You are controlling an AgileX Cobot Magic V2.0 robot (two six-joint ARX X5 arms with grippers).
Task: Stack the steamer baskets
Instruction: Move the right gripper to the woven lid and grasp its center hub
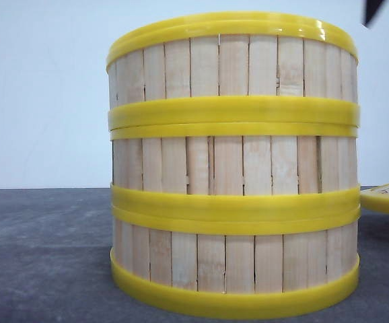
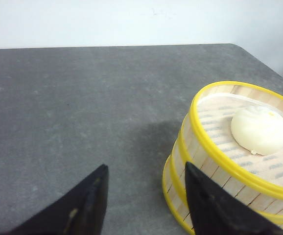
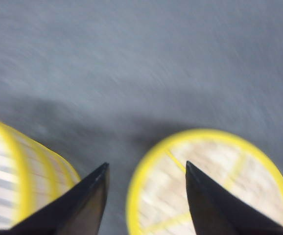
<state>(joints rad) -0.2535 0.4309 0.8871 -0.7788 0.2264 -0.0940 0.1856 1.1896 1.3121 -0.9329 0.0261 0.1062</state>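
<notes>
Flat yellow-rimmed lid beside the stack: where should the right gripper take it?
The lid lies flat on the table, leaving little side height to pinch. Probably take its yellow rim from straight above with the right gripper, jaws straddling the near edge.

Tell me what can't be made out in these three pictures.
- Front view: the stack of baskets fills the frame, hiding its contents and the table behind.
- Front view: a yellow-rimmed piece is cut off by the right edge.
- Right wrist view: motion blur smears the round lid.
</notes>
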